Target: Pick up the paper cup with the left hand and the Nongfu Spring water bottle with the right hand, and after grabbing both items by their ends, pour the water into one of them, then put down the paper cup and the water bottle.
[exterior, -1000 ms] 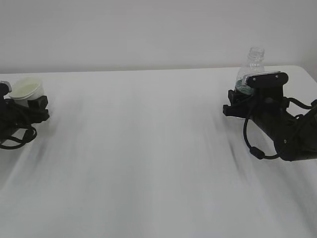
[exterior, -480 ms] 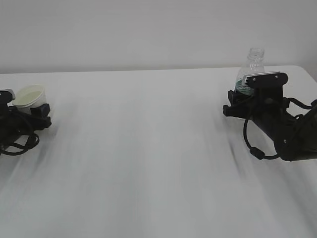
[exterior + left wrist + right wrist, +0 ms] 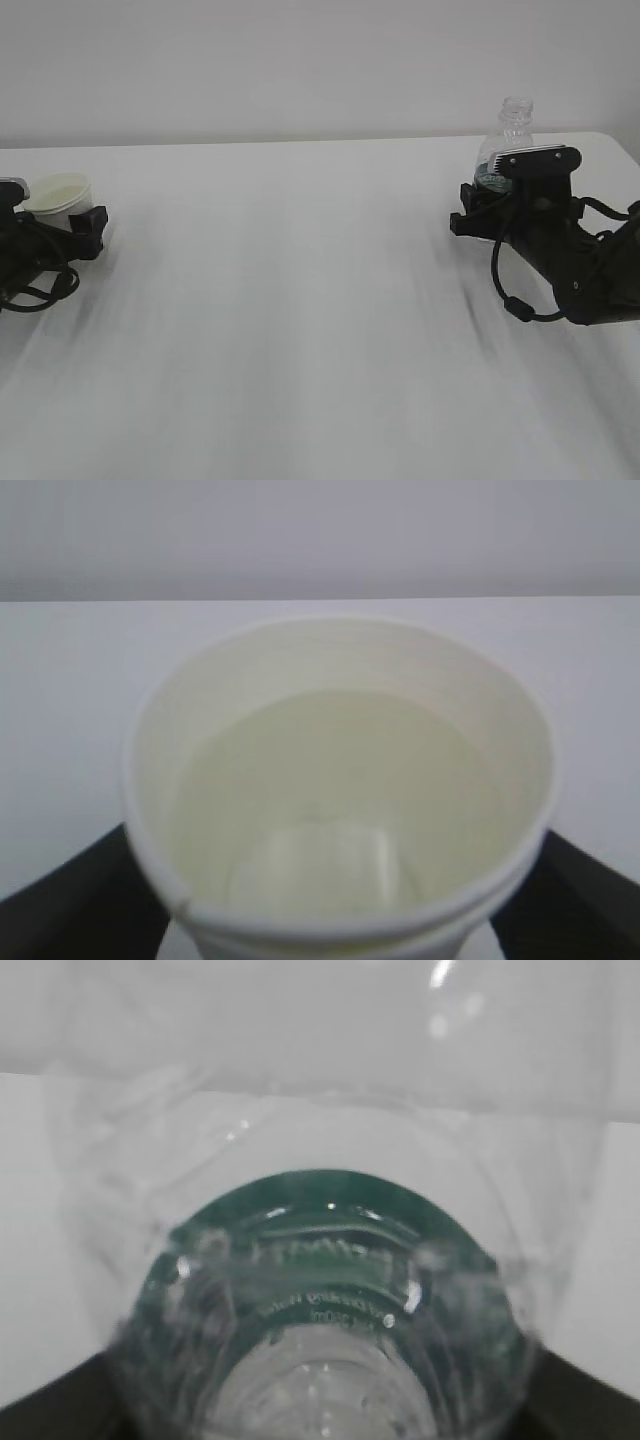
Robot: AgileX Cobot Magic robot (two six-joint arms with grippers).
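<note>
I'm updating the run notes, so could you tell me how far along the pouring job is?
Pouring looks done: the paper cup holds water and stands on the table. The left gripper flanks the cup with jaws spread, apparently releasing. The bottle stands upright in the right gripper, apparently still to be let go.

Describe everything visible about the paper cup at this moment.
The paper cup is small, white and tapered, with a rolled rim and a pale cream inside. It stands upright on the white table at its far left. The left wrist view looks down into it: clear liquid seems to lie in the bottom, though that is hard to confirm. The left tool sits around its lower part with its black fingers on either side; whether they touch the cup cannot be told.
</note>
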